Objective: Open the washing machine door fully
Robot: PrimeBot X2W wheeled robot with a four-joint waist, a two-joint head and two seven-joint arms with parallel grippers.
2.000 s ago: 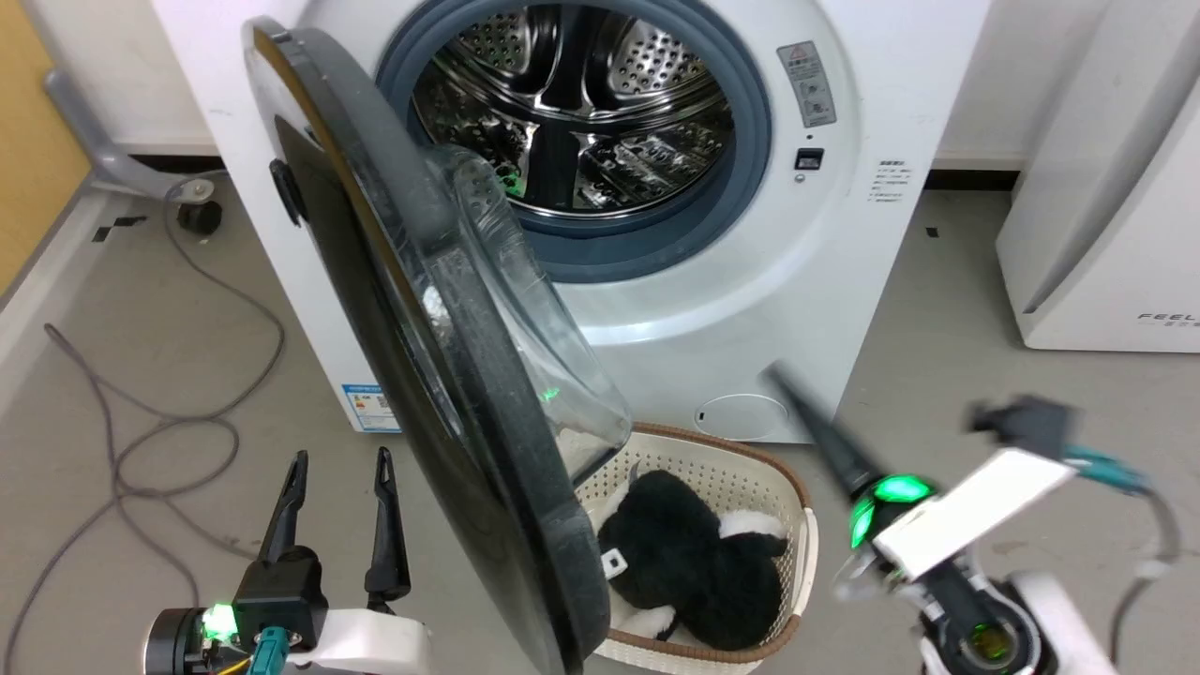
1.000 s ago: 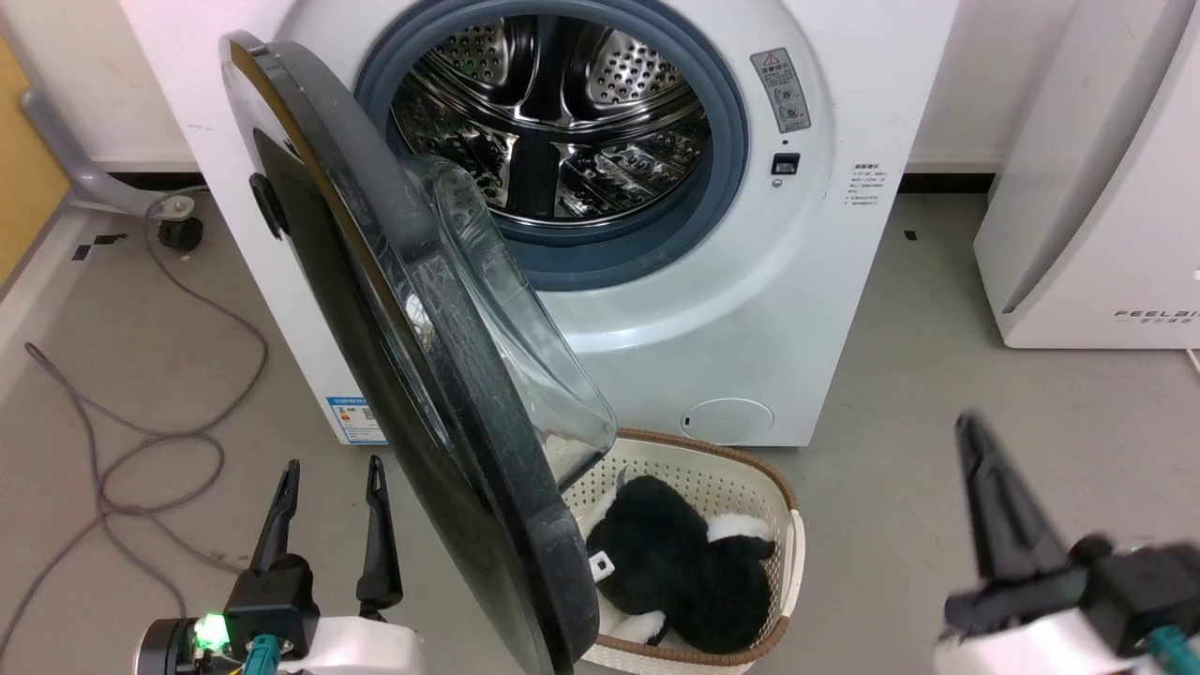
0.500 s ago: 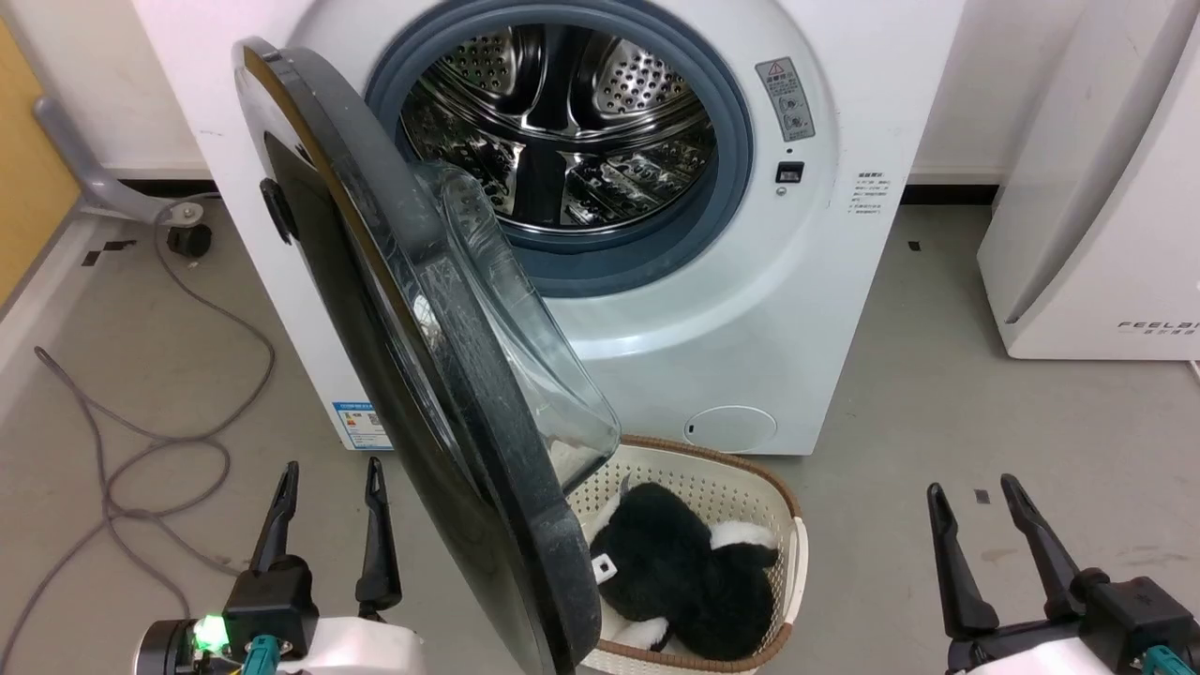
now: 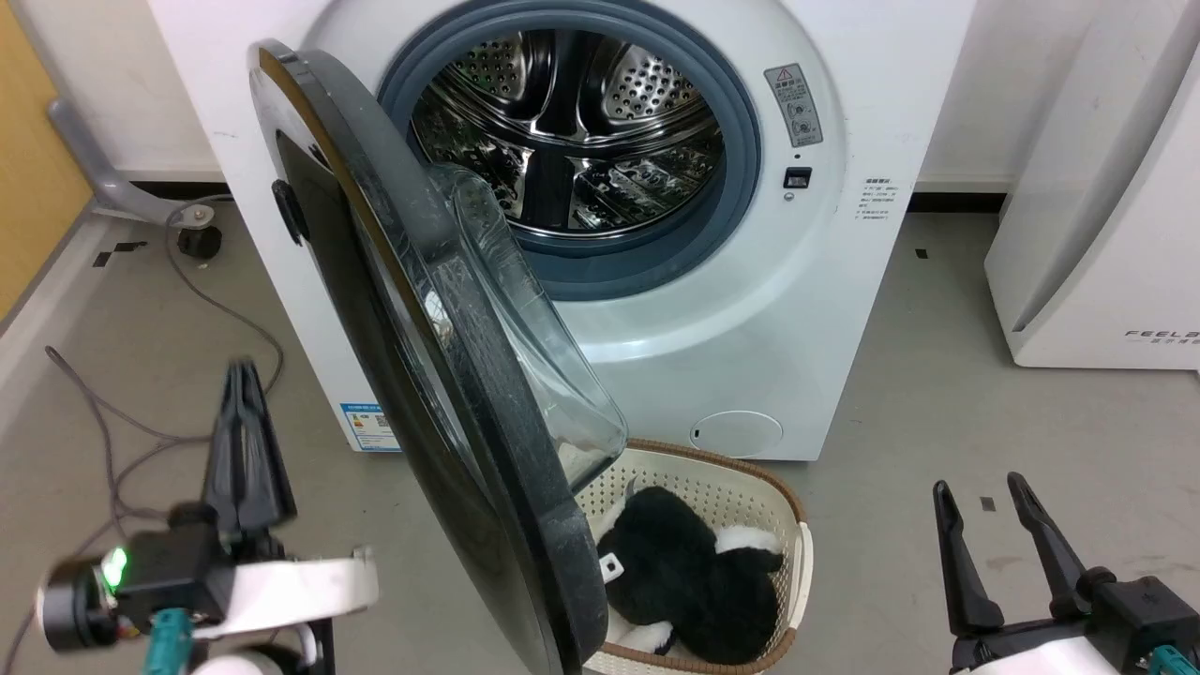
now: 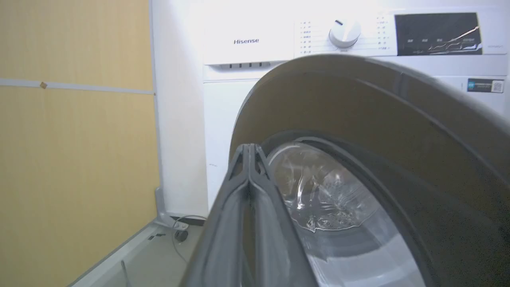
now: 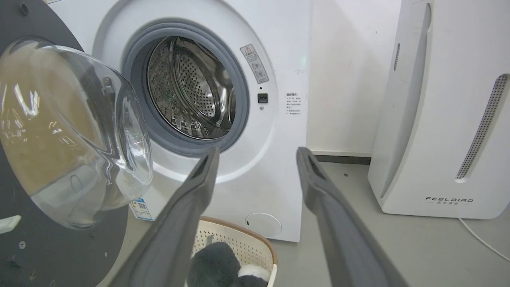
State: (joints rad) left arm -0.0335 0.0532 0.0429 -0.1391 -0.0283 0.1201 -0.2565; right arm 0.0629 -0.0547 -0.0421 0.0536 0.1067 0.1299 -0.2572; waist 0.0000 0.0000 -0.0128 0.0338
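On the grey floor (image 4: 937,375) the white washing machine (image 4: 806,309) stands far centre, its door (image 4: 375,309) swung half out at the left, over a basket (image 4: 792,497) with a black plush toy (image 4: 684,572). The left gripper (image 4: 244,375), fingers pressed together and empty, is left of the door; the right gripper (image 4: 980,489), fingers spread, near right.

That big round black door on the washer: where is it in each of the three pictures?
Head view: door left of centre, standing open, nearly edge-on, from top to bottom.
Left wrist view: door arching across the right half.
Right wrist view: door at the left edge, inner side showing.
Shared landmark: its clear glass bowl.
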